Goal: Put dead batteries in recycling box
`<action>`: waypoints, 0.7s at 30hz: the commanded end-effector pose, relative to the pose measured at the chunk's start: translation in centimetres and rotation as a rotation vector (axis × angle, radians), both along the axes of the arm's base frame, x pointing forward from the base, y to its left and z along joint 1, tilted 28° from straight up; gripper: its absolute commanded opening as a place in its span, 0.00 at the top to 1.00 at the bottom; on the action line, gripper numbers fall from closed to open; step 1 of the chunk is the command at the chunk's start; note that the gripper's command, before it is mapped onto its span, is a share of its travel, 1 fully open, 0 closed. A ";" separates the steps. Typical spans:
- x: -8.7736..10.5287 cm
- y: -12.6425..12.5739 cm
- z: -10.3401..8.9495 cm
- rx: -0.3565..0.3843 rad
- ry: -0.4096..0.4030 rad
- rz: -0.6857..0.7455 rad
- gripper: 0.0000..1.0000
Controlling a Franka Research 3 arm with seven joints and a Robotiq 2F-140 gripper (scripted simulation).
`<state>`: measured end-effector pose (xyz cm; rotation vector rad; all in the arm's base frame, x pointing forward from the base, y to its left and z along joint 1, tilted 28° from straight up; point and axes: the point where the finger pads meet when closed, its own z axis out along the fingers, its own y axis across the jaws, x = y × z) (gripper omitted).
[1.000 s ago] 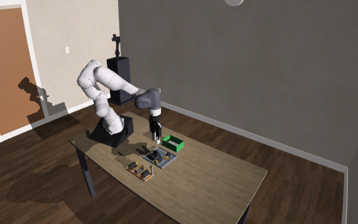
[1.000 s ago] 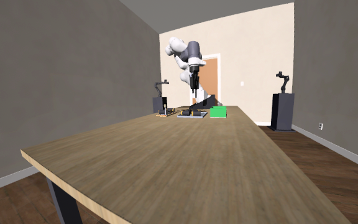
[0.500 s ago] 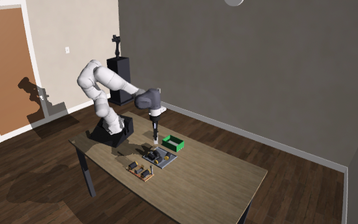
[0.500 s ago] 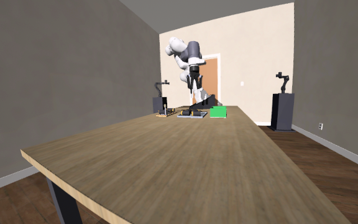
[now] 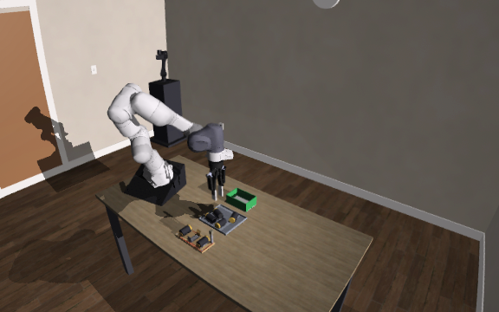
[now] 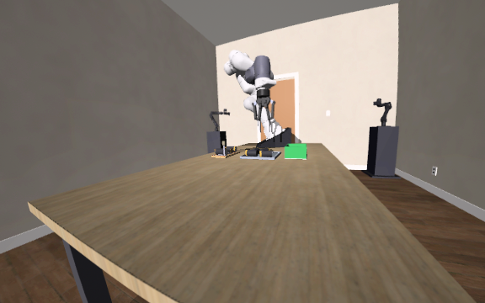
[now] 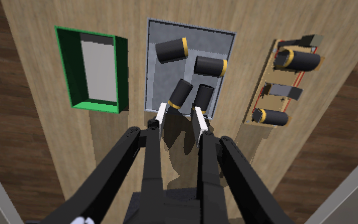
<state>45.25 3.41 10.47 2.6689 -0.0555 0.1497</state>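
My gripper (image 5: 218, 194) (image 6: 265, 126) (image 7: 179, 112) is partly open, pointing down with nothing between its fingers, above the near edge of the grey tray (image 5: 227, 230) (image 7: 148, 65). Four dark batteries with yellow ends lie in the tray: two at the far side (image 7: 171, 50) (image 7: 209, 66) and two nearer the fingers (image 7: 181, 93) (image 7: 203, 96). The green box (image 5: 249, 204) (image 6: 295, 151) (image 7: 122, 75) stands upright; no battery shows inside. Two more batteries (image 7: 302, 60) (image 7: 272, 117) sit in the tan holder. Whether a bulb is lit cannot be told.
The wooden table (image 5: 284, 247) (image 6: 242, 219) carries everything. The holder has a small upright post (image 5: 211, 237) at one end and a grey block (image 7: 285, 91) in its middle. In the wrist view, the box is left of the tray and the holder right.
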 end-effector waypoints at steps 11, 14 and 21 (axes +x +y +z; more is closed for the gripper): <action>-0.1 -0.1 0.0 0.033 -0.169 -0.336 0.71; -0.1 -0.1 0.0 0.033 -0.169 -0.336 0.71; 0.3 -2.2 -4.0 0.033 -0.169 -0.336 0.71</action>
